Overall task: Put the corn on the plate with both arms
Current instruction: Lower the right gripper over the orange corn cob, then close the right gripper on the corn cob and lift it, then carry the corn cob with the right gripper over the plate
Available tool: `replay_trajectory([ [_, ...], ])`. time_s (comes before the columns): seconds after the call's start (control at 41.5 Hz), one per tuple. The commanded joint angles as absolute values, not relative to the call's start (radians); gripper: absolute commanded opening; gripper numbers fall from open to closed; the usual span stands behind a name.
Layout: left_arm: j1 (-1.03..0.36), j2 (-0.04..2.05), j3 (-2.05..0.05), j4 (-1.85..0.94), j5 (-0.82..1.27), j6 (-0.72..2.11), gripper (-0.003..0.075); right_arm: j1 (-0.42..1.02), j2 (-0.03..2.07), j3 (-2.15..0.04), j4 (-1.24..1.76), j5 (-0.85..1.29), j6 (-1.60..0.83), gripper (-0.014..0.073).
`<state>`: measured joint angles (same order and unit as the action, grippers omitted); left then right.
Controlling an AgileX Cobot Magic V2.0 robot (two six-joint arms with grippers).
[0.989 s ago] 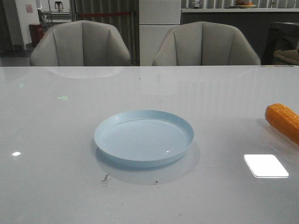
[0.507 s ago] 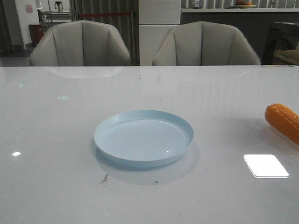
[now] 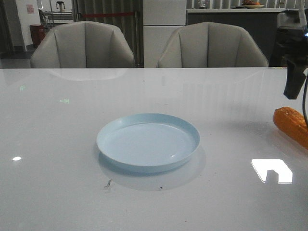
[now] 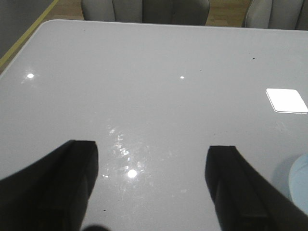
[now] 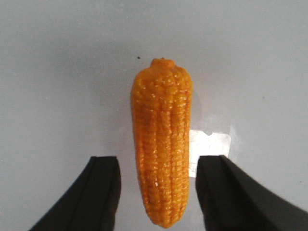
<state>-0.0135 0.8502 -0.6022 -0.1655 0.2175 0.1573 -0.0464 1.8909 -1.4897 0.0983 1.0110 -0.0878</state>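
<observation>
The pale blue plate [image 3: 148, 141] sits empty in the middle of the table; its rim shows in the left wrist view [image 4: 299, 185]. The orange corn [image 3: 291, 124] lies on the table at the far right edge. In the right wrist view the corn [image 5: 161, 144] lies lengthwise between the two dark fingers of my right gripper [image 5: 159, 178], which is open with gaps on both sides and hovers above it. One right finger [image 3: 294, 79] shows in the front view above the corn. My left gripper [image 4: 151, 166] is open and empty over bare table left of the plate.
Two grey chairs [image 3: 83, 44] [image 3: 211, 45] stand behind the table's far edge. A bright light reflection [image 3: 272, 170] lies on the glossy table in front of the corn.
My right arm has come into the front view at the upper right, above the corn. Its shadow now cuts into the light reflection. Plate and corn have not moved.
</observation>
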Motion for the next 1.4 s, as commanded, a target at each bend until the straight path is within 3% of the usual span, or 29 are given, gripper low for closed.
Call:
replay_trajectory([
  [0.0,-0.012,0.84,-0.631,-0.179,0.14,0.151,0.0527,-0.053,1.884,-1.531,0.084,1.023,-0.1,0.0468],
  [0.893,-0.012,0.84,-0.631,-0.179,0.158,0.151,0.0527,-0.053,2.022,-1.531,0.082,1.06,-0.1,0.0457],
  [0.989,-0.012,0.84,-0.631,-0.179,0.158,0.151,0.0527,-0.053,2.033,-1.531,0.082,1.059,-0.102,0.0361],
  [1.158,-0.012,0.84,-0.631,-0.179,0.158,0.151,0.0527,-0.053,2.048,-1.548,0.093,1.083,-0.104,0.0037],
  [1.206,-0.012,0.84,-0.631,-0.179,0.158,0.151,0.0527,-0.053,2.045,-1.565,0.106,1.094,-0.107,0.0069],
  [1.375,-0.012,0.84,-0.631,-0.179,0.158,0.151,0.0527,-0.039,2.045,-1.715,0.166,1.206,-0.136,0.0064],
])
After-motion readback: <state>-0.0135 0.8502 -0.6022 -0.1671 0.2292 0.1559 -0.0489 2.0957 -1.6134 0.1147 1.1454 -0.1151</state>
